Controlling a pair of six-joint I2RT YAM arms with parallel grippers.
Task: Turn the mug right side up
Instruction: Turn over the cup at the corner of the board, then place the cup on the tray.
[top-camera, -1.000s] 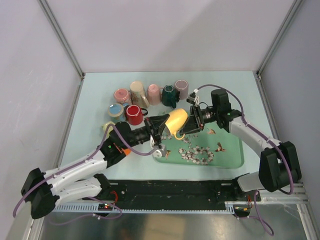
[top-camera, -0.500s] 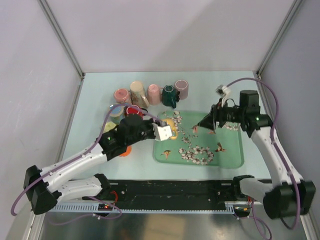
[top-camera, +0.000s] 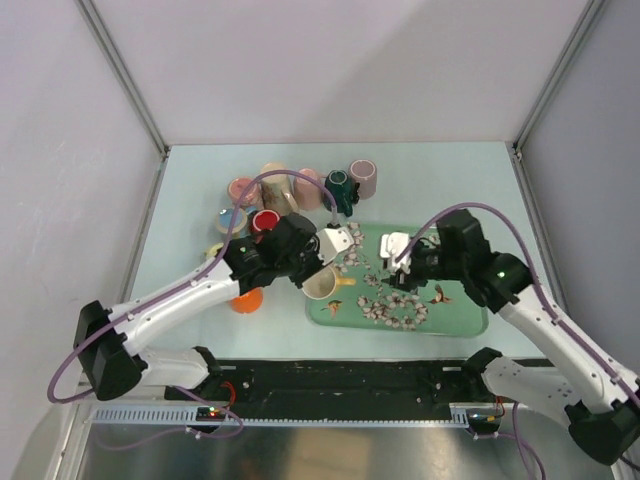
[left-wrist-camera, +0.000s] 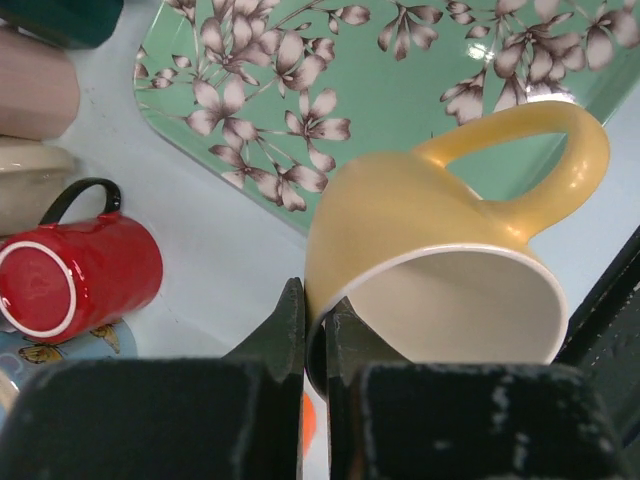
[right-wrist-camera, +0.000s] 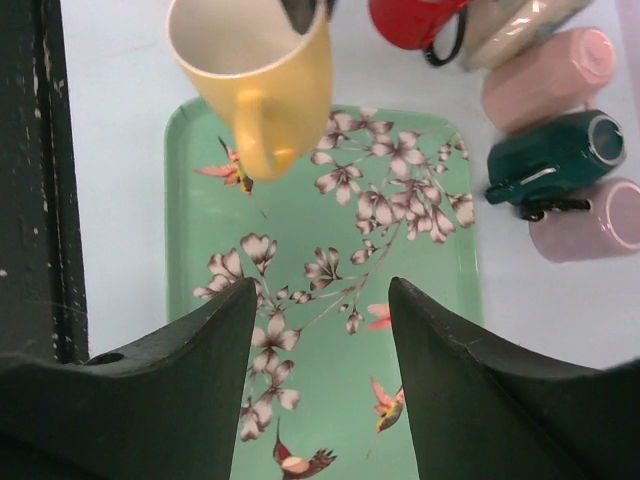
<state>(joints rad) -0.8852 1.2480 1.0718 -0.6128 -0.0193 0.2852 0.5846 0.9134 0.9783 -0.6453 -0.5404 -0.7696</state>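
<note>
Since a second ago your right gripper (right-wrist-camera: 322, 290) has let go and backed off, fingers apart. Your left gripper (left-wrist-camera: 315, 330) pinches the rim of the yellow ceramic mug (left-wrist-camera: 420, 250), mouth nearly up, over the near-left corner of the green floral tray (top-camera: 465, 305). Level it, lower gently, then release.

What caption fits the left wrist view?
Left gripper holds the yellow mug by its rim at the floral tray edge.

The yellow mug (right-wrist-camera: 295, 85) loses its far rim to the top edge of the right wrist view, which also cuts away most of the red mug (right-wrist-camera: 415, 22). In the left wrist view the teal mug (left-wrist-camera: 60, 15) is a mere sliver. From above, the left arm (top-camera: 185, 303) hides a small part of an orange object (top-camera: 246, 300) (unidentifiable).
</note>
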